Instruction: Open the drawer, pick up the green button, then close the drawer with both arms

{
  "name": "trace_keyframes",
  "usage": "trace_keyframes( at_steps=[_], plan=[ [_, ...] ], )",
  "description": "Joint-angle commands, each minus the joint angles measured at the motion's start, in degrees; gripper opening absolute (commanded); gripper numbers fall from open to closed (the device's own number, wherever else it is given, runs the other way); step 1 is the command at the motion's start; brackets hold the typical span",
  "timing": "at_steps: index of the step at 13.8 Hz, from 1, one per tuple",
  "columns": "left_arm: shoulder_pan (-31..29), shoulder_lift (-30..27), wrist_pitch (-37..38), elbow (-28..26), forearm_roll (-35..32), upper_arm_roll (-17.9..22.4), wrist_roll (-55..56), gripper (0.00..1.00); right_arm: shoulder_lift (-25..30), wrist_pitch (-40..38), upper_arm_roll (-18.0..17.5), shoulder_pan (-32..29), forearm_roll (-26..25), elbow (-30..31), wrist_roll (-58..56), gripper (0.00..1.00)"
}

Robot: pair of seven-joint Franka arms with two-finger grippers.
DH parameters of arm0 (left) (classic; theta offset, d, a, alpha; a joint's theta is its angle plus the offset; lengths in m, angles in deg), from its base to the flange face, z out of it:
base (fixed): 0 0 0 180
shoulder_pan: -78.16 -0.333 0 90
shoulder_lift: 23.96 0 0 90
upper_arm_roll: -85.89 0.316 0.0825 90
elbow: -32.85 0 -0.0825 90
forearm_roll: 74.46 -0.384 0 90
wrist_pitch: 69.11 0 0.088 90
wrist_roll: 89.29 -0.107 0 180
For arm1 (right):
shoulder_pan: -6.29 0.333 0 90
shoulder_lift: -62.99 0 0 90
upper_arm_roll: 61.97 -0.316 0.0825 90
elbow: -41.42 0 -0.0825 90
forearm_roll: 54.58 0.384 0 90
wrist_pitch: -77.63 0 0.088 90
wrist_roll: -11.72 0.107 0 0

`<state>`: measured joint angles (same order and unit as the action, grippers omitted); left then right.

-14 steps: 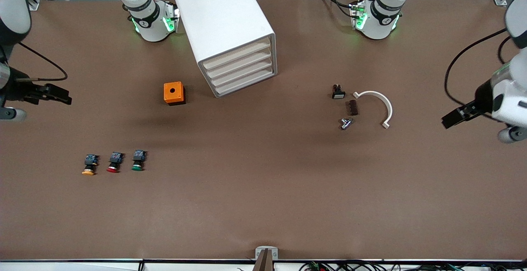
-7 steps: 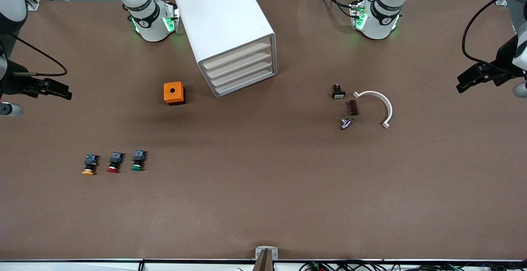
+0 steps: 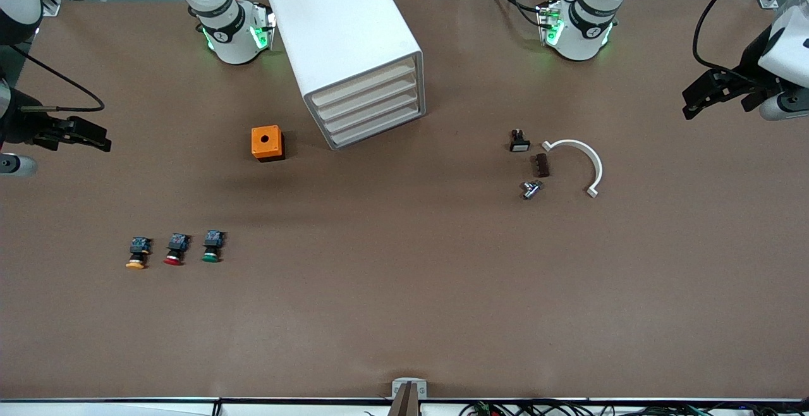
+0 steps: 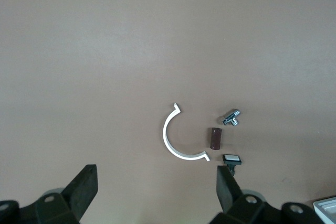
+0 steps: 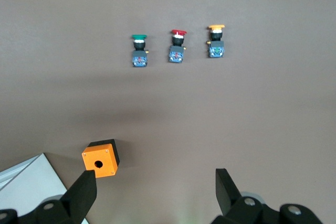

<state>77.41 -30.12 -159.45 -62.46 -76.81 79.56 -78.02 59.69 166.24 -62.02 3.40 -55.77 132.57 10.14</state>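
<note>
We note cabinet (image 3: 354, 55) w/ all four drawers shut, green button (image 3: 212, 246) on table (image 3: 404, 315) beside red button (image 3: 175, 249), left end effector (image 3: 695, 103) & right end effector (image 3: 95, 141) both spread wide, empty, over table ends.

A high front camera looks down across the worktop (image 3: 404, 315) at the cabinet (image 3: 344, 49). Both wrist cameras look down from well above; the right wrist view shares the orange box (image 3: 267, 143) (image 5: 101, 157) beside the cabinet.
</note>
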Motion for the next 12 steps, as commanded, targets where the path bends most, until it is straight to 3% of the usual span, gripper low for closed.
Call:
trace_keyframes(
  at_steps=[1,6,12],
  plan=[
    [-0.6,-1.4,1.0,-1.3,1.9,-0.4,-1.1,1.00,-1.7,-5.5,0.2,0.4,0.6,-5.8,-0.5,1.00],
    [-0.7,-2.5,2.3,-1.2,2.6,-0.4,-2.7,1.00,-0.2,-7.4,0.1,3.5,0.2,-5.7,-0.3,1.00],
    [-1.0,-3.9,0.5,-3.9,2.6,-0.2,-4.6,1.00,2.2,-6.1,0.7,1.5,0.6,-4.6,-0.4,1.00]
  ],
)
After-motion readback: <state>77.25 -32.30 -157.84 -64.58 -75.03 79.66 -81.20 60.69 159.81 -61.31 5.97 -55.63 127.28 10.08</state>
